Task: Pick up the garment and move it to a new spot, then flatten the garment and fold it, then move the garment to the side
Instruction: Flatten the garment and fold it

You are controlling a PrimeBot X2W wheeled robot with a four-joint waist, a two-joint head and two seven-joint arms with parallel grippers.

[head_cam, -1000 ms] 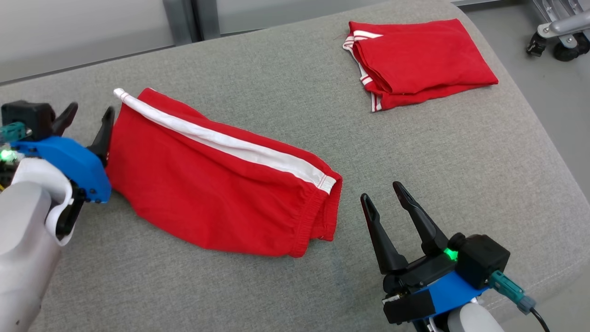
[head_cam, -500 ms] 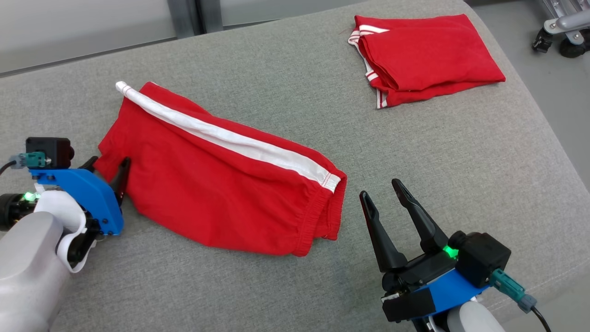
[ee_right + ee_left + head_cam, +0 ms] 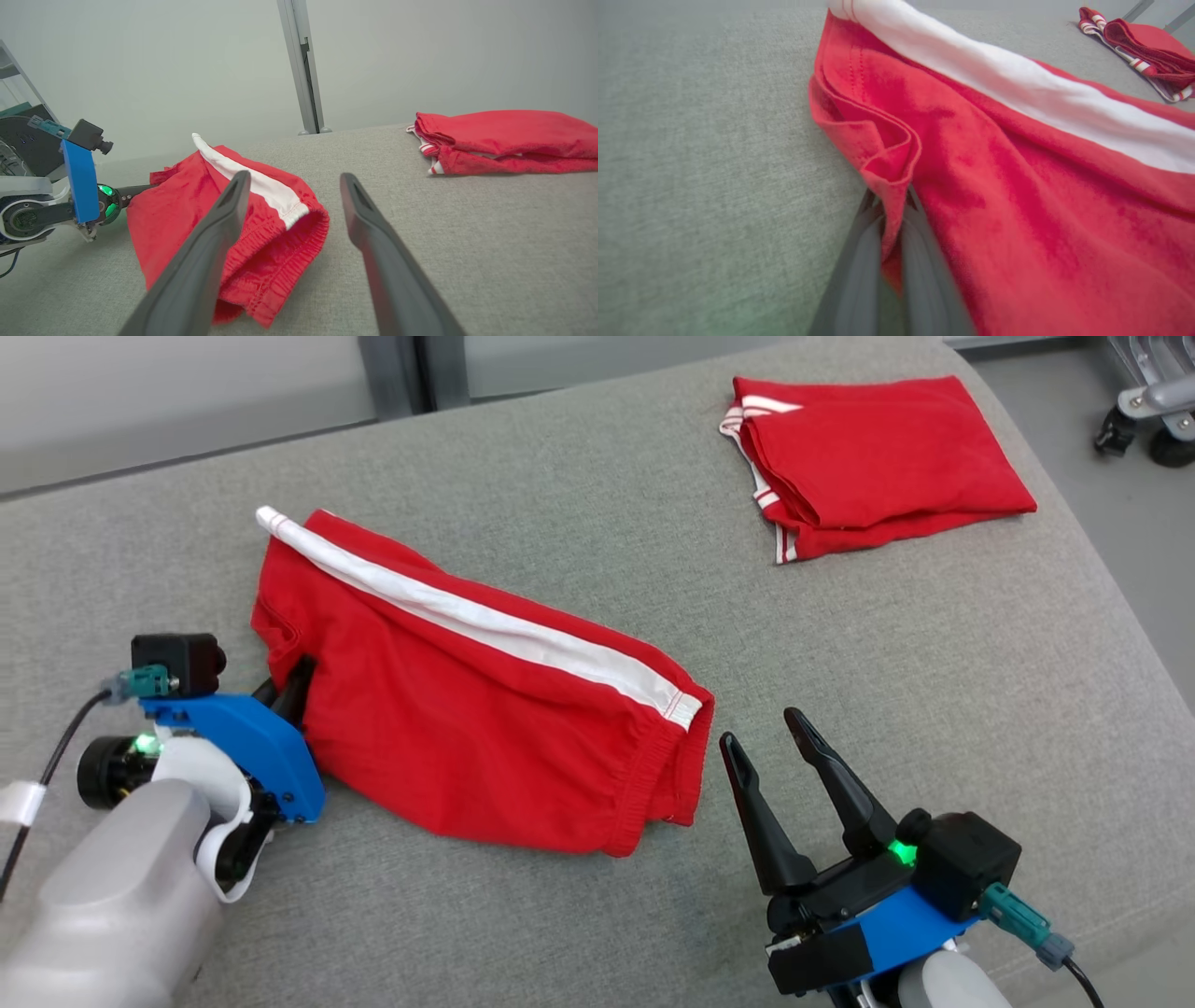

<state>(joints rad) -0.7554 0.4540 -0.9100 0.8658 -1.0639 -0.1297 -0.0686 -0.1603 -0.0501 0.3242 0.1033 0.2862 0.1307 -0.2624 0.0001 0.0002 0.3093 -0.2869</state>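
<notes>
- At far left: left gripper, fingers pinched together on a bunched hem of the red shorts.
- Centre: red shorts, white side stripe uppermost, lay folded in half lengthwise on the grey cushion, elastic waistband toward the right.
- Lower right: right gripper, fingers spread apart, stood just beside the waistband, holding nothing.
- Far right: folded red garment lay well apart.
</notes>
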